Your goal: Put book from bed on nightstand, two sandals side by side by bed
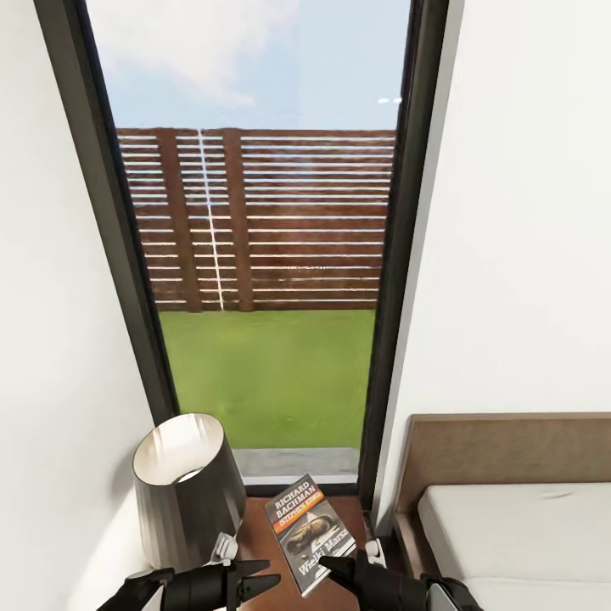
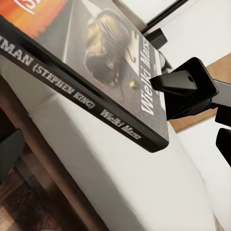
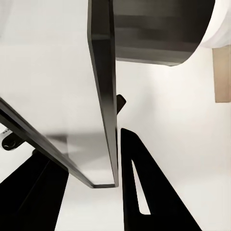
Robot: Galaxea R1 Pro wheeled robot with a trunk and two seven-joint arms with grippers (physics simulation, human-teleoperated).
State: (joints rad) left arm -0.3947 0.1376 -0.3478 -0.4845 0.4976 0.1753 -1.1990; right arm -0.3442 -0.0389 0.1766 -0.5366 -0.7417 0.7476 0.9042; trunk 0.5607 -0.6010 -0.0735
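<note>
My right fingers (image 1: 333, 567) are gripping the book (image 1: 309, 530) above the nightstand (image 1: 259, 547); my left fingers (image 1: 259, 577) are spreading wide.

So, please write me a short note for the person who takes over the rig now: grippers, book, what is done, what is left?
Right gripper: shut on the book, its fingers pinching the book's near edge.
Left gripper: open, holding nothing, beside the book.
The book is over the nightstand, next to the lamp and below the window; I cannot tell if it rests on the top yet.
The bed is to the right.
Done: book taken off the bed and brought to the nightstand.
Left: release the book, then place the two sandals side by side next to the bed.
</note>
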